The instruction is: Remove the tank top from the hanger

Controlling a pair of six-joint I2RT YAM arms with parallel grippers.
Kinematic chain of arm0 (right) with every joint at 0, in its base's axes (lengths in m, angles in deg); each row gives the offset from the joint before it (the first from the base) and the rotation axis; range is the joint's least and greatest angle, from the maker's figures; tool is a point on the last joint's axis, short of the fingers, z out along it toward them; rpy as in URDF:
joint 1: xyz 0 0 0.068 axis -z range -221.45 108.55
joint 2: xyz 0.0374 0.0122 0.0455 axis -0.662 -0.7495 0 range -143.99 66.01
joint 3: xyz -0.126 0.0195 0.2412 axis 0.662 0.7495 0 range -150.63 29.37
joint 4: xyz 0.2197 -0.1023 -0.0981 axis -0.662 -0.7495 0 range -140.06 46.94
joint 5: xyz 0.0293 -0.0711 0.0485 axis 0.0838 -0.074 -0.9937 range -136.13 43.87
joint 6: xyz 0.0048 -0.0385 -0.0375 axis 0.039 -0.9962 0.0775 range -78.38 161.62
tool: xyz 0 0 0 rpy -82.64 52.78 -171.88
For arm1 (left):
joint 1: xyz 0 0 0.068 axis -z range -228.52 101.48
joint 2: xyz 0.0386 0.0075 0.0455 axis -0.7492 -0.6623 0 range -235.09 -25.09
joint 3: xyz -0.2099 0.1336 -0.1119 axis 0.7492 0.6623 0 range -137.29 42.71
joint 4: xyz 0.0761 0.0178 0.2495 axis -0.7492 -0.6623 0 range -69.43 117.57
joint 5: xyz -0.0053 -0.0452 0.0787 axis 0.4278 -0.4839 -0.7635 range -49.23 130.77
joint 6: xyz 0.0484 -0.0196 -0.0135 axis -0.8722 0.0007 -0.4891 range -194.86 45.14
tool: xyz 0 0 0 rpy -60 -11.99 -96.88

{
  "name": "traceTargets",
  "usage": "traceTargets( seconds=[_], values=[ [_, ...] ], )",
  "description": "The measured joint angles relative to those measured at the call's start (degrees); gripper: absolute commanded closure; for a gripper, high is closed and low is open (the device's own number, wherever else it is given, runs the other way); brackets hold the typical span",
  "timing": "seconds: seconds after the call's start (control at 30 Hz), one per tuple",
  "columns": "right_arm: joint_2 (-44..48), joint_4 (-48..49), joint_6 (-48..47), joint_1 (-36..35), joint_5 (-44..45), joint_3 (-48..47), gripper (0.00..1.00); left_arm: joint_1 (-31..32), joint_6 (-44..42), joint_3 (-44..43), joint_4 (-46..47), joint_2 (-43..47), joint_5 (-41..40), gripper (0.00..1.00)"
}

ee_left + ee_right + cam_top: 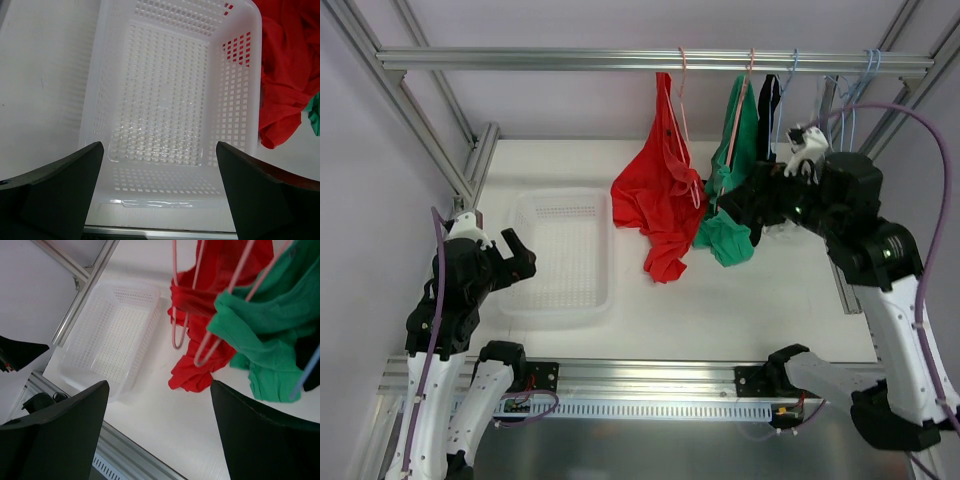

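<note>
Two bright tops hang from the rail [570, 60], a red tank top [660, 200] and a green tank top [738, 140], each on a pink hanger [173, 290]. Neither appears to have come off, so I judge that the whole removal is left to do. The task does not say which top is meant.

The right gripper [160, 385] sits just beside the green one, its jaws spread wide and holding nothing. The left gripper [159, 145] hovers over the white perforated basket [555, 312], jaws likewise wide apart and empty.

The red top sags in a bunch toward the table, and I cannot tell whether both its straps sit on the hanger. A dark garment [770, 105] next to the green top is partly hidden by the right arm. The blue hangers [868, 70] beyond are thin but visible.
</note>
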Motion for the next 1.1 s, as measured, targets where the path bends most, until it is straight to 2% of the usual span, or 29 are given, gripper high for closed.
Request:
traceTargets(
  seconds=[0.07, 0.2, 0.33, 0.53, 0.63, 0.67, 0.77, 0.8, 0.87, 1.03, 1.1],
  values=[
    [-6.3, -0.9, -1.4, -3.6, 2.7, -6.3, 0.18, 0.0, 0.0, 0.1, 1.2, -0.4, 0.0, 0.01],
    [-18.4, -2.4, -5.6, -10.0, 10.4, -19.3, 0.32, 0.0, 0.0, 0.5, 3.0, -0.3, 0.4, 0.02],
    [-29.2, -3.9, -9.5, -11.9, 16.7, -30.4, 0.41, 0.0, 0.0, 1.0, 3.7, 0.1, 1.8, 0.01],
    [-43.1, -5.7, -13.6, -11.9, 22.3, -39.1, 0.48, 0.0, -0.1, 1.5, 4.7, 0.3, 3.6, 0.01],
    [-48.0, -6.1, -14.7, -11.9, 22.5, -41.0, 0.59, 0.0, -0.1, 1.6, 4.8, 0.1, 4.3, 0.01],
    [-49.2, -6.1, -15.0, -11.9, 22.7, -41.3, 0.69, 0.0, -0.2, 1.6, 4.8, -0.2, 4.6, 0.01],
    [-50.5, -6.9, -15.5, -12.2, 23.4, -41.5, 0.77, 0.0, -0.2, 1.6, 4.8, -1.1, 5.0, 0.01],
    [-50.5, -6.8, -15.5, -12.3, 23.6, -41.5, 0.83, 0.0, -0.2, 1.6, 4.8, -1.4, 5.1, 0.01],
    [-50.5, -6.7, -15.4, -12.3, 24.3, -41.5, 0.87, 0.0, -0.2, 1.7, 4.8, -1.6, 5.2, 0.01],
    [-50.5, -6.5, -14.7, -12.3, 24.8, -41.5, 0.89, 0.0, -0.2, 1.7, 5.1, -1.7, 6.1, 0.01],
    [-50.3, -6.3, -14.2, -12.3, 24.8, -41.5, 1.0, 0.0, -0.2, 1.7, 5.2, -1.7, 6.3, 0.01]
  ],
)
